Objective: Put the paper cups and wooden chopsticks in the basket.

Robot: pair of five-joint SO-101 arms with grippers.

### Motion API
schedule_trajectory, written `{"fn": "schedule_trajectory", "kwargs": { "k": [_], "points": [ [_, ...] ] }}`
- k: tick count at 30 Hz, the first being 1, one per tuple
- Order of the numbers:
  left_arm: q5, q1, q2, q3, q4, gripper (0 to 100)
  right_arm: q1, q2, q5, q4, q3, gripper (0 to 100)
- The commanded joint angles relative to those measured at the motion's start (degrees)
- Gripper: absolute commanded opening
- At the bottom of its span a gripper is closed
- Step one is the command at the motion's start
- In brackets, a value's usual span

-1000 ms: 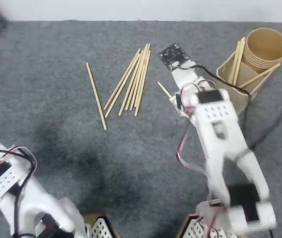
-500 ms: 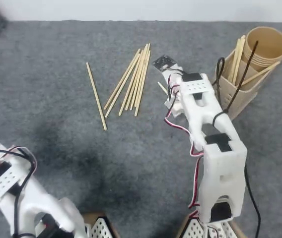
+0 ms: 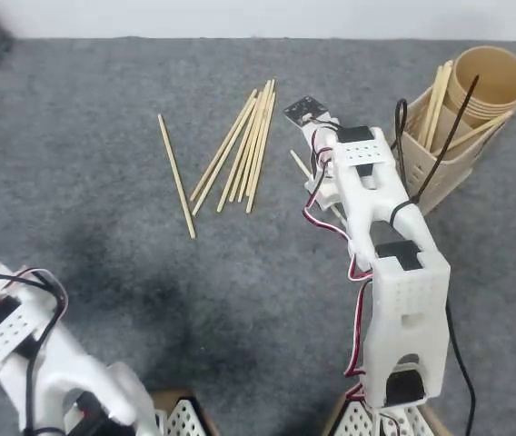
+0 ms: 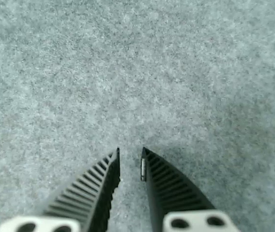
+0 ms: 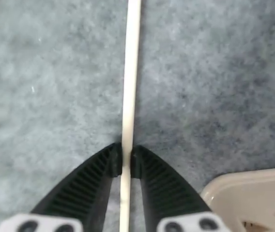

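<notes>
My right gripper [image 5: 126, 157] is shut on a single wooden chopstick [image 5: 130, 72] that lies on the grey carpet. From above, that chopstick [image 3: 300, 164] pokes out beside the right arm's wrist, just left of the basket [image 3: 440, 168]. The basket holds stacked paper cups [image 3: 487, 86] and a few chopsticks [image 3: 436, 104]. A loose bunch of chopsticks [image 3: 244, 150] lies left of the right arm, and one more chopstick [image 3: 176, 177] lies farther left. My left gripper [image 4: 130, 152] hovers over bare carpet, its jaws a narrow gap apart with nothing between them.
The left arm [image 3: 22, 345] stays at the near left corner. A corner of the basket [image 5: 253, 193] is close beside the right gripper. A black cable [image 3: 440, 136] runs past the basket's front. Open carpet lies between the arms.
The right arm came down onto the lone chopstick, then its gripper closed on it. The left arm has not moved.
</notes>
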Motion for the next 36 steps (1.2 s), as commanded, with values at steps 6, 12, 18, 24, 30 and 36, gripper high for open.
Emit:
{"fn": "schedule_trajectory", "kwargs": {
  "k": [6, 12, 18, 24, 30, 36],
  "points": [
    [0.18, 0.44, -1.76, -0.22, -0.97, 8, 0.84, -0.22, 0.35, 1.19, -1.05, 0.7],
    [0.18, 0.44, -1.76, -0.22, -0.97, 8, 0.48, -0.92, 0.62, 4.97, -1.67, 0.7],
    [0.18, 0.44, -1.67, -0.22, -0.97, 8, 0.31, -15.34, 0.09, 11.47, -2.81, 0.8],
    [0.18, 0.44, -1.67, -0.22, -0.97, 8, -0.75, -38.55, 0.09, 15.25, -0.53, 0.8],
    [0.18, 0.44, -1.67, -0.22, -0.97, 8, -0.75, -60.0, 0.0, 11.3, 17.93, 0.8],
    [0.18, 0.44, -1.67, -0.22, -0.97, 8, -0.22, -94.81, 0.18, -12.35, 49.49, 0.8]
  ]
}}
